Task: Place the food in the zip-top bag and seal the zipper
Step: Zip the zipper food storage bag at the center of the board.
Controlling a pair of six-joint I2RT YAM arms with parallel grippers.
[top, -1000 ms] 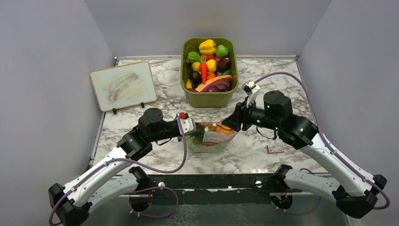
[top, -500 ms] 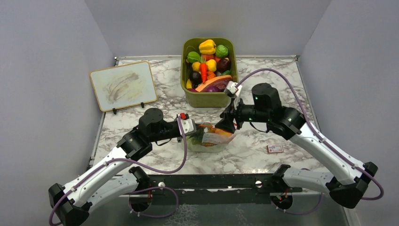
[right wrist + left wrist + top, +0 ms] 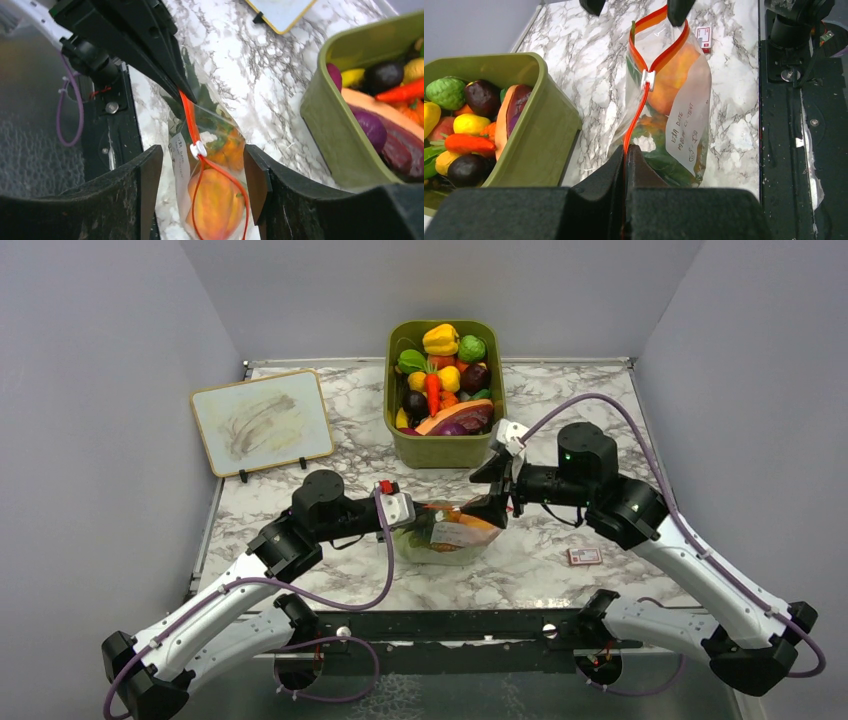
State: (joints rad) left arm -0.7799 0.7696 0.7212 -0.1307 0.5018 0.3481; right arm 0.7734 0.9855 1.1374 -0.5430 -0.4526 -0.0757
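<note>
The clear zip-top bag (image 3: pixel 446 536) stands on the marble table between my grippers. Inside it are a round orange-peach fruit (image 3: pixel 674 75), a bumpy orange fruit (image 3: pixel 231 145) and green pieces (image 3: pixel 659 167) lower down. The orange-red zipper (image 3: pixel 638 110) is closed from my left gripper up to its white slider (image 3: pixel 647 80) and open beyond it. My left gripper (image 3: pixel 628 150) is shut on the zipper's near end. My right gripper (image 3: pixel 202 165) is open. Its fingers (image 3: pixel 150 175) straddle the open end of the mouth, just past the slider (image 3: pixel 197 149), without touching.
The olive-green bin (image 3: pixel 445 448) full of toy produce stands just behind the bag. A small whiteboard (image 3: pixel 262 420) leans at the back left. A small red-and-white card (image 3: pixel 584 556) lies on the table to the right of the bag.
My right gripper swung left over the bag, then drew back right to the bag's open end. My left gripper kept its hold on the zipper end.
</note>
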